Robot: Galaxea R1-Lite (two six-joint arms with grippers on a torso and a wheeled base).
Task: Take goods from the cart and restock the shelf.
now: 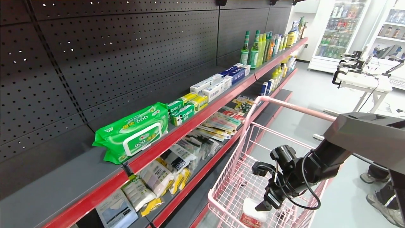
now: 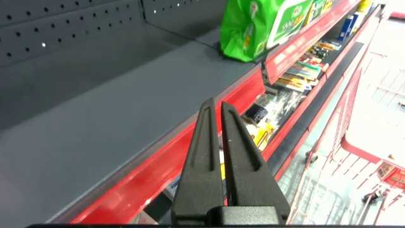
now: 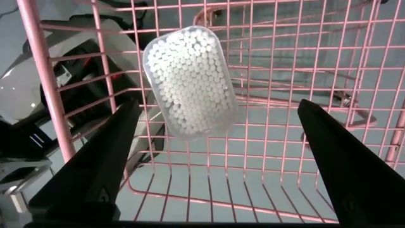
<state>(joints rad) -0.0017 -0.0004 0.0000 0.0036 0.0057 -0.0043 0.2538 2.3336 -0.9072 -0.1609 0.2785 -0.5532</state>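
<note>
Swab tub [image 3: 190, 79] lies in cart [image 3: 49, 95] beneath the spread right hand [image 3: 216, 107].

swab box [image 1: 250, 207] partly behind right hand [image 1: 264, 202], cart [image 1: 235, 174] cut off below

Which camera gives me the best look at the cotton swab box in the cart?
The right wrist view: the cotton swab box is seen whole, from above, just past the open right gripper. The head view catches part of it behind that gripper. The left wrist view faces the shelf.
</note>
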